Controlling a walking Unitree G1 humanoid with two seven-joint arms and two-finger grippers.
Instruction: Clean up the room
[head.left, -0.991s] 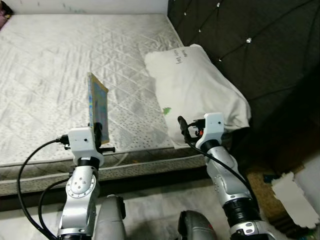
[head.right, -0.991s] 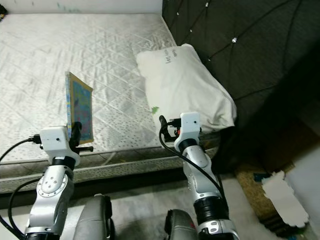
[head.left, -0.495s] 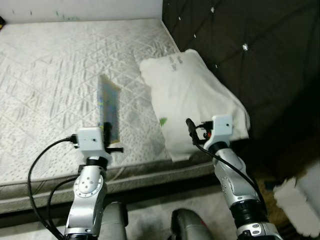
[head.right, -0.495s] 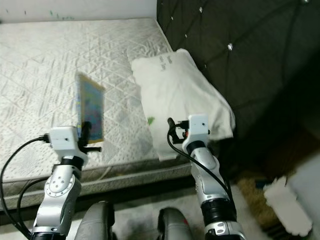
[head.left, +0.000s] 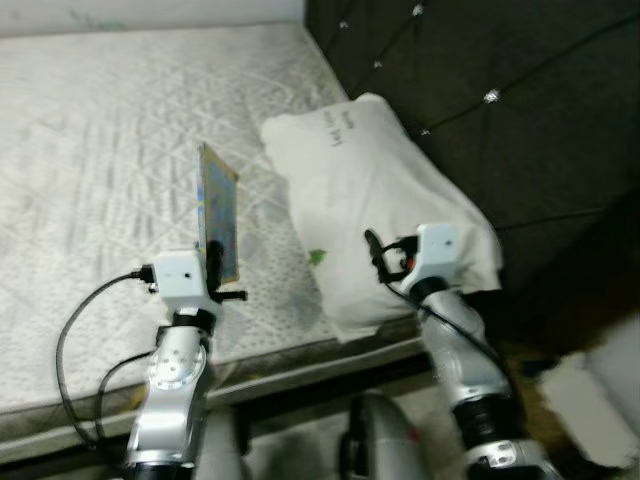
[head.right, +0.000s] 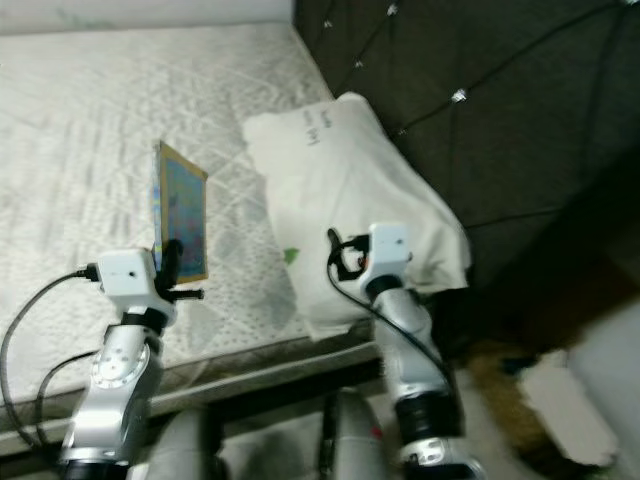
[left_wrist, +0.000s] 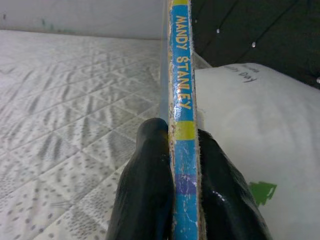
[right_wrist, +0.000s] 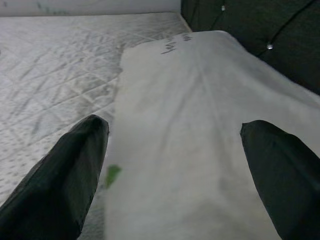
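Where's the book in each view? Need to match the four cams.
Left eye view: book upright, left of centre, clamped in the left end effector above the mattress.
Right eye view: same book, left of centre.
Left wrist view: spine edge-on, centre, between the two black fingers.
Right wrist view: not in it.
Shared landmark: the white pillow with the small green mark.

Soft, even indoor light; both eye views blurred (wrist views sharper).
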